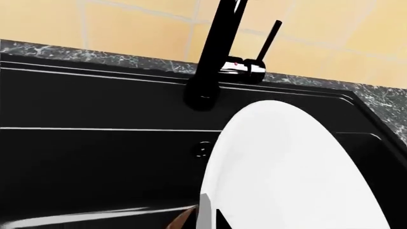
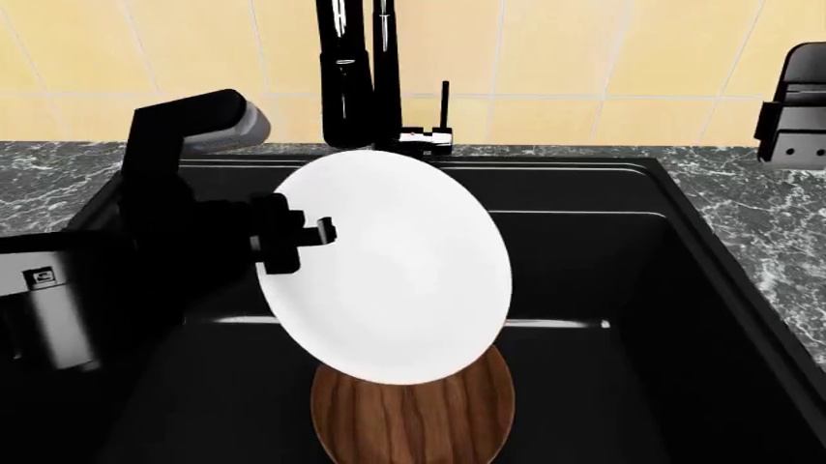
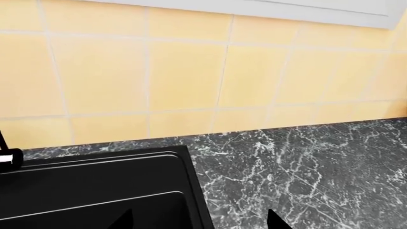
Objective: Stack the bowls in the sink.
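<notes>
Here the white bowl (image 2: 387, 275) fills the centre of the head view, tilted steeply so that its pale face turns toward the camera, and it hangs above the brown bowl (image 2: 416, 414), which rests on the floor of the sink (image 2: 671, 290) at the lower centre of the frame. The white one hides the upper part of the brown one, so I cannot tell if they already touch. The left gripper (image 2: 308, 232) holds the white bowl at its left rim, the fingers pinching the edge; such a grip on the edge is probably why the bowl tips instead of lying flat. In the left wrist view the same bowl covers the lower right of the frame, with a small piece of brown wood beside it at the bottom edge, and the faucet (image 1: 213, 57) rises at the upper centre. The right gripper (image 2: 790, 121) waits at the upper right of the head view, well apart from the bowls, over the marble counter (image 3: 299, 167); whether its fingers are spread or closed I cannot tell. I judge that the bowl must be levelled and lowered into the brown one before release.
</notes>
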You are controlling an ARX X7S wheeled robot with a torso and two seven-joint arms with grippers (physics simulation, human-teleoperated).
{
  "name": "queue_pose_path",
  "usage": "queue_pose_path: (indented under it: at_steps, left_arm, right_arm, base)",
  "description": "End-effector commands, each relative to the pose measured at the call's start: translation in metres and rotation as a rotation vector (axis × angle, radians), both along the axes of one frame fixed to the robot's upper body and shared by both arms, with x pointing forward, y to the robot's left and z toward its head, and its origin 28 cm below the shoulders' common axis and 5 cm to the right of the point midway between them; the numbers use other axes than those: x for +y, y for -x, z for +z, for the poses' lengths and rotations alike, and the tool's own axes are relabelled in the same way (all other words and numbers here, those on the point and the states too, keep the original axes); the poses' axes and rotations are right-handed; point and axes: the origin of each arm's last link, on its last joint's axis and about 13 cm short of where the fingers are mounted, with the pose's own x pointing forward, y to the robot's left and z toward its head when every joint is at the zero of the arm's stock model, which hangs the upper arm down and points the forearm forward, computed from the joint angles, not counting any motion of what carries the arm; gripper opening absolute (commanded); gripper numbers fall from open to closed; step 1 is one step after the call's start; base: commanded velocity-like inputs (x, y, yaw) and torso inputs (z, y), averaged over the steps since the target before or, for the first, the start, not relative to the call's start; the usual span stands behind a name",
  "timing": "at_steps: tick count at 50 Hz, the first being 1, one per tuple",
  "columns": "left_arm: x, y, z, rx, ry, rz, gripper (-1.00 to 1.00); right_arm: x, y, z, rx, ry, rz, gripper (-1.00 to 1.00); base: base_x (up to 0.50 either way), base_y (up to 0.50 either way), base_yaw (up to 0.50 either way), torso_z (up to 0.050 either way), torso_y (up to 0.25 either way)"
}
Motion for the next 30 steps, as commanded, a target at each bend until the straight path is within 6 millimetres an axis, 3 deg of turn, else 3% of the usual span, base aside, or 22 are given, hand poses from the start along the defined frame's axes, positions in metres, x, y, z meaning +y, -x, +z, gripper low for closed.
queue_pose_path:
  at_steps: [1,30]
  left_arm:
    - [-0.002,-0.004,-0.009,0.018,0.018,-0.005,-1.0]
    - [-0.015,-0.015,-0.04,0.094,0.103,-0.083,-1.0]
  right_arm:
    - [0.0,-0.002,-0.002,0.005,0.002,-0.003,1.0]
    - [-0.002,-0.002,-0.005,0.012,-0.006,-0.012,1.0]
  base:
    - [0.0,0.0,0.0,0.0,0.0]
    - [0.0,0.0,0.0,0.0,0.0]
